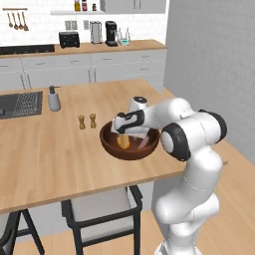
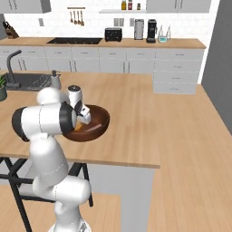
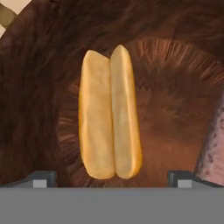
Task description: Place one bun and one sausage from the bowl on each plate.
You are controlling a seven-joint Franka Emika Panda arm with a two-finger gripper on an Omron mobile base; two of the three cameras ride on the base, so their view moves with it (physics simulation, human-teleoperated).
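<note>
The hand (image 3: pixel 112 177) hangs inside the bowl (image 1: pixel 130 148) on the counter (image 1: pixel 50 149), tips wide apart and above a split bun (image 3: pixel 109 113). The hand view adds a pinkish sausage (image 3: pixel 214 144) at the right edge.

Split golden bun (image 3: pixel 109 116) lying in dark wooden bowl (image 3: pixel 39 109), claw (image 3: pixel 111 178) tips spread wide

White robot arm bent sharply at the elbow, forearm reaching forward and the hand pointing straight down. The gripper (image 1: pixel 122 135) hangs low near the front edge of the worktop. In the hand view its two dark fingertips (image 3: pixel 42 178) stand wide apart, nothing between them
</note>
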